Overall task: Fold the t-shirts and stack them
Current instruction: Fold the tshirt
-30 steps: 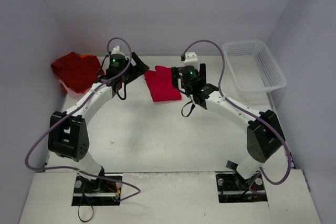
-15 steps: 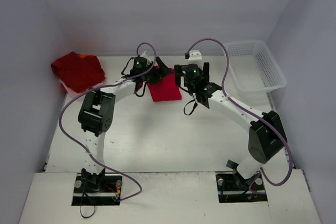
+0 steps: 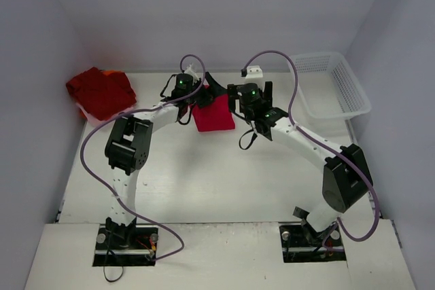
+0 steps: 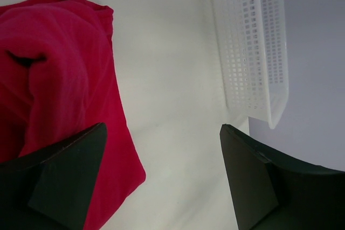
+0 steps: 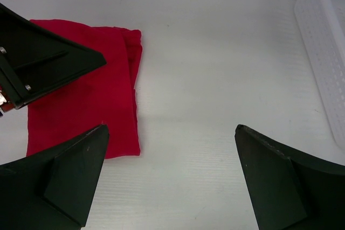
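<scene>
White tabletop [image 3: 224,174], 1 flat rectangular red t-shirt [image 3: 215,116], 1 rumpled red heap [image 3: 99,92]

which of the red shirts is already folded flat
The red shirt in the middle, lying as a neat flat rectangle. The red pile at the far left is a loose crumpled heap.

White table [image 3: 224,181], plain pale lilac walls [image 3: 224,11], soft even light

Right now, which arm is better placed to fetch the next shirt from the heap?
Left, probably. The heap lies far left, on that arm's side, and the left gripper is open and empty. The right gripper would have to cross the folded shirt.
</scene>
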Controlling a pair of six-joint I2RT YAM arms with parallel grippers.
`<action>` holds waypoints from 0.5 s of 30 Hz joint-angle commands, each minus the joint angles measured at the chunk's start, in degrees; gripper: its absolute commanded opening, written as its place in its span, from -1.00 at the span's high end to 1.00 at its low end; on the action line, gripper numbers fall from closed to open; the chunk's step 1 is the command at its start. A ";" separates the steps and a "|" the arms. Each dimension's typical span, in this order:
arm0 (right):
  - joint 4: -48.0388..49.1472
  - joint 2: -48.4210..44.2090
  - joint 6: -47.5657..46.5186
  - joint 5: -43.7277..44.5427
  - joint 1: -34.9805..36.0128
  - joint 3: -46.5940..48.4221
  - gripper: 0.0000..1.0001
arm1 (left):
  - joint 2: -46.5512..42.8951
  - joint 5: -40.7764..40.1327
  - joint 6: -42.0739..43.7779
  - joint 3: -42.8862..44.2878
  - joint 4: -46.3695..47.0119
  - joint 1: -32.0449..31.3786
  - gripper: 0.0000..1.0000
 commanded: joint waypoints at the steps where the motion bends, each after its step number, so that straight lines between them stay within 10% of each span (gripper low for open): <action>1: 2.34 -3.45 0.40 0.28 -0.60 0.44 -1.00 | -4.68 -2.65 3.19 1.26 1.42 -0.37 -0.61; 15: 2.17 -4.51 0.13 0.19 -0.51 -1.14 -1.00 | -0.56 -6.52 5.22 2.41 -3.86 4.98 -0.61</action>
